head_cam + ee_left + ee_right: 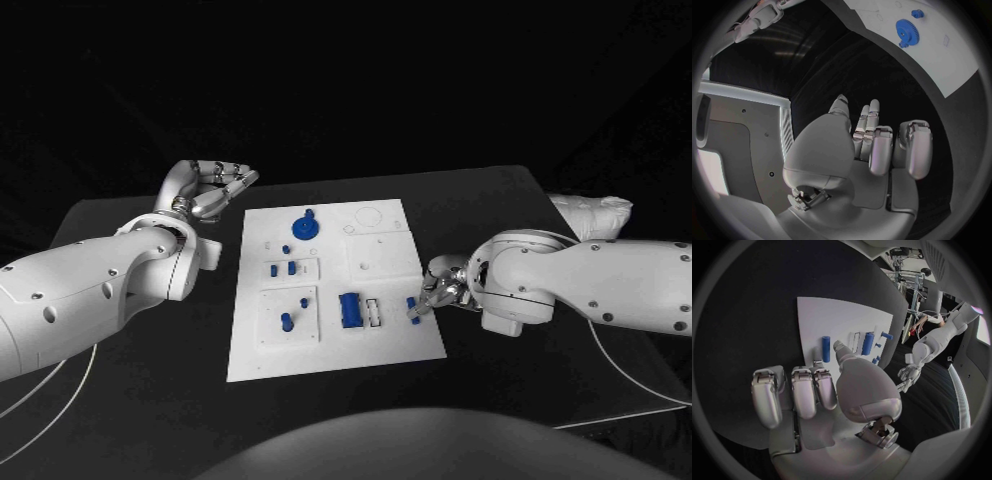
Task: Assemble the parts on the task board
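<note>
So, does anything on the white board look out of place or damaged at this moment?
Nothing stands out. The task board lies flat on the table and looks undamaged. The blue gear and the other blue parts sit on the board. The right hand is at its right edge; the left hand hovers off its far left corner.

Table (144, 215): one, lying under both hands.
Board (389, 345): one, lying between the hands.
Arms: two.
Hands: two, the left hand (216, 187) hanging beside the board's far corner and the right hand (441, 288) hanging at its opposite edge.
Blue parts: eight are showing in the head view.
- Gear (307, 225): one, lying nearest the left hand.
- Short pegs (274, 269): two, sitting side by side, nearer the left hand.
- Block (351, 310): one, lying near the right hand.
- Rod (414, 305): one, lying just beside the right hand's fingertips.
- Small pieces too small to tell apart: three.
</note>
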